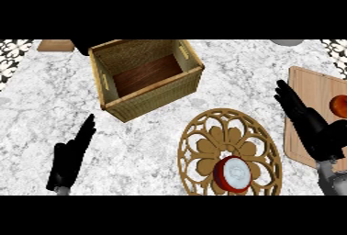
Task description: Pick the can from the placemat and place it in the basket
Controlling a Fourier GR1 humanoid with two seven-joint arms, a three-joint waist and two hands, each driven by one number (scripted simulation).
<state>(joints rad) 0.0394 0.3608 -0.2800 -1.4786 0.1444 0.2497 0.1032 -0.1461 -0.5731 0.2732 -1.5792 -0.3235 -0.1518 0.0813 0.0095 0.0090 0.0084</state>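
Note:
A red can with a pale top (pixel 234 173) stands on the near part of a round, tan openwork placemat (pixel 203 137) at the lower middle. The square wicker basket (pixel 152 96) with a dark wooden floor sits at the upper middle, nothing inside it. My right hand (pixel 306 120) is open, fingers straight and pointing up-left, to the right of the placemat and over the edge of a wooden board. At the lower left my left hand (pixel 69 158) rests open, fingers pointing up.
A light wooden cutting board (pixel 313 92) lies at the right edge with an orange-red round object (pixel 339 105) on it. A small wooden item (pixel 55 44) sits at the top left, and a grey object (pixel 288 42) at the top right. The counter is white marble.

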